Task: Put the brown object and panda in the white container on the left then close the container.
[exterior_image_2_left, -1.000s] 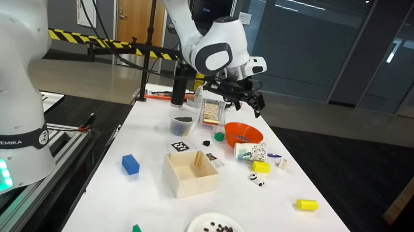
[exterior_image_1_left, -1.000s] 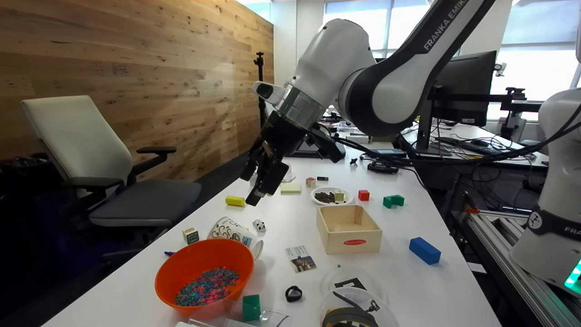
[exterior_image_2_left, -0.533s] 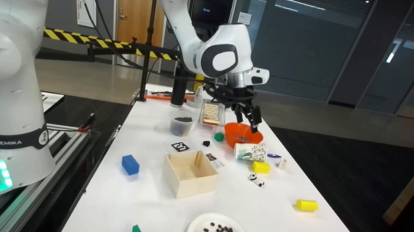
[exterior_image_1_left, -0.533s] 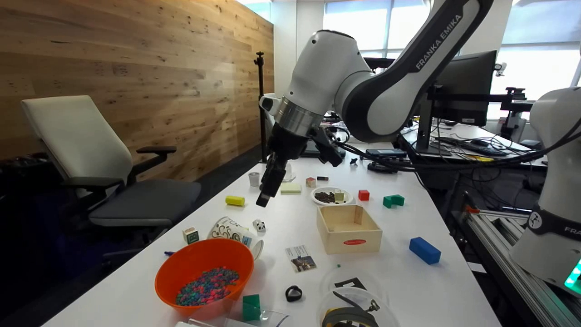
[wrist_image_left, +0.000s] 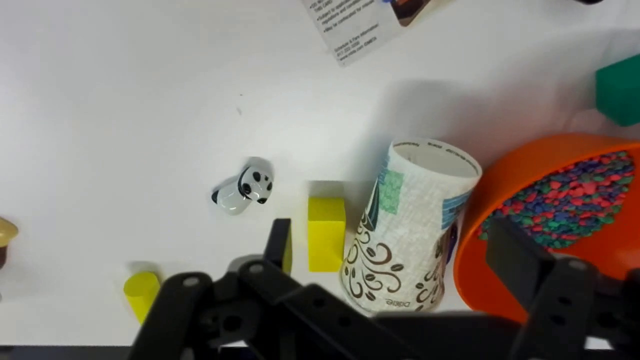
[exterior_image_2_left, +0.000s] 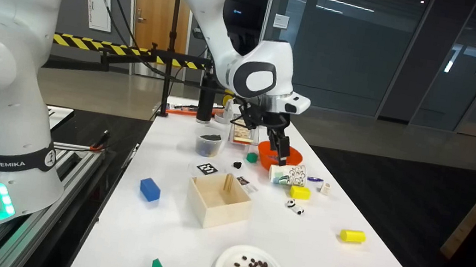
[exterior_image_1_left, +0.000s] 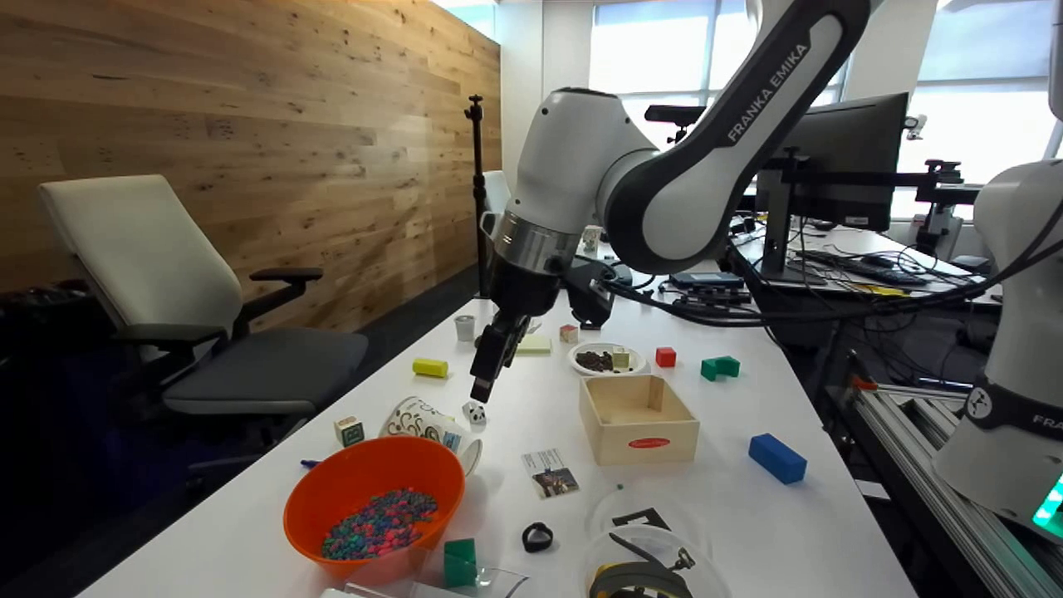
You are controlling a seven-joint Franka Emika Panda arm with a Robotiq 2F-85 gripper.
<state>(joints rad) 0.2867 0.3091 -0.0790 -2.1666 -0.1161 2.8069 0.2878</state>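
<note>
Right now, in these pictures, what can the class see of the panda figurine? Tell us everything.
The panda figurine is small, white and glossy, like glazed ceramic or plastic. Its rounded head has black spots; a black band marks the neck and a black tip the rear. It rests lengthwise on the white table, apart from the yellow rectangular block. Only the table appears to touch it; the open gripper does not.

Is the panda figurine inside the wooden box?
No, in an exterior view the panda figurine rests on the white table, outside the wooden box.
</note>
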